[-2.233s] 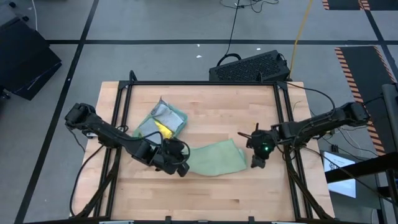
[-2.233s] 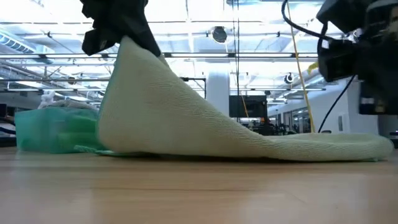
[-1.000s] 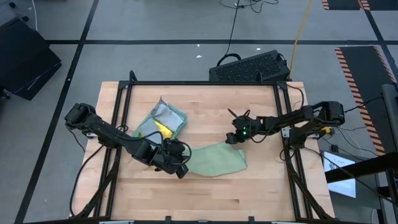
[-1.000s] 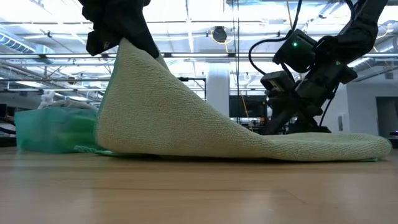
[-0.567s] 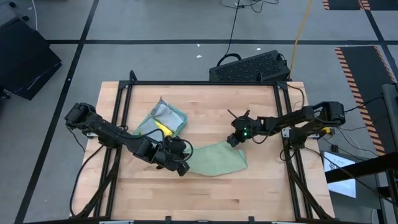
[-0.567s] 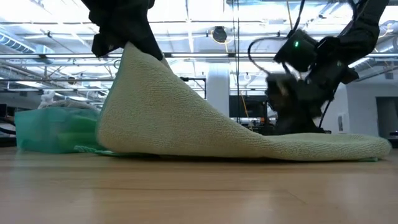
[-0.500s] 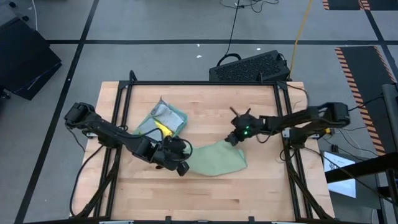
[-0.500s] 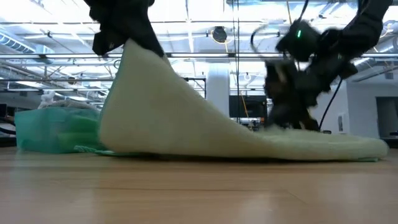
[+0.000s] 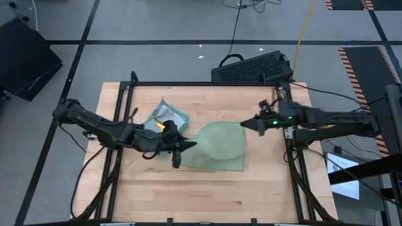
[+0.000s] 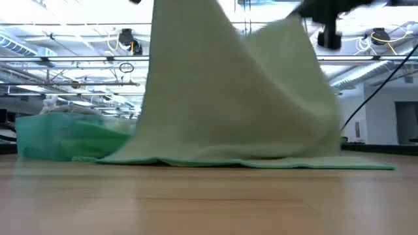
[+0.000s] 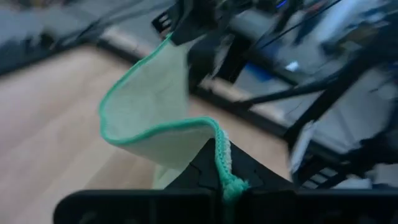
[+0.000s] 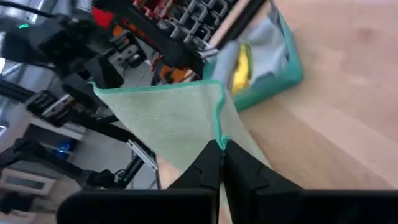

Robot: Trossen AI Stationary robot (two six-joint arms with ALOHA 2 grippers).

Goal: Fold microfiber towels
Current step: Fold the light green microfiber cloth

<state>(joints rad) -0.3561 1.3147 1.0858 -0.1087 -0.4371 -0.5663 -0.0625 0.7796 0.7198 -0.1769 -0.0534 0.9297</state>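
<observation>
Sage towel (image 9: 217, 145) now lifted by two corners, no longer draped flat on the surface (image 9: 264, 182).
The left tool (image 9: 176, 155) and right tool (image 9: 246, 125) have risen, each pinching a corner; its lower edge rests mid-surface. Beside the left tool lies a towel pile (image 9: 164, 122). A black case sits beyond the far edge.

Pale sage green towel (image 9: 218, 145) hangs lifted by two corners, beside the heaped towels (image 9: 163, 122)

You will find no text, label, brand, number or sign that can be read in any of these views.
</observation>
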